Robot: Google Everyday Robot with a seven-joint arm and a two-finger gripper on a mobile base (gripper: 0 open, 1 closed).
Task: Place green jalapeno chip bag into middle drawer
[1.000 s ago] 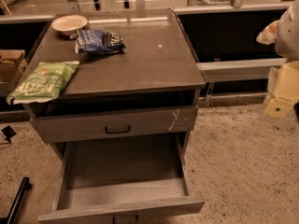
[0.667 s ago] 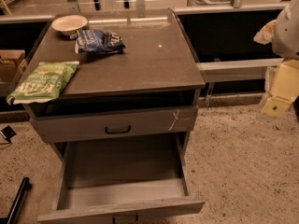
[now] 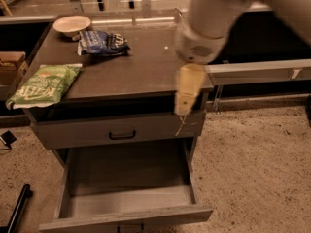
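While the arm [image 3: 206, 25] hangs in from the upper right, we see its end effector [image 3: 181, 108] pointing down in front of the table's right front corner, over the right end of the top drawer [image 3: 121, 130]. It shows as a pale, blurred shape, and we cannot tell whether it is wide or narrow; nothing is visibly held in it.

The green chip bag [image 3: 44, 85] lies flat at the left front of the table [image 3: 146, 72], printed side up, with its near end sticking out past the table's edge. It is well apart from the end effector.

Further back on the table we find a dark blue chip bag [image 3: 103, 42], and just behind it to the left a shallow pale bowl [image 3: 72, 24].

The top drawer is closed and carries a black handle [image 3: 122, 135]. Below it the middle drawer [image 3: 146, 218] is pulled out toward us, its grey inside holding nothing that we can see. A cardboard box [image 3: 9, 66] sits to the left of the table, and speckled carpet [image 3: 252, 169] covers the floor to the right.
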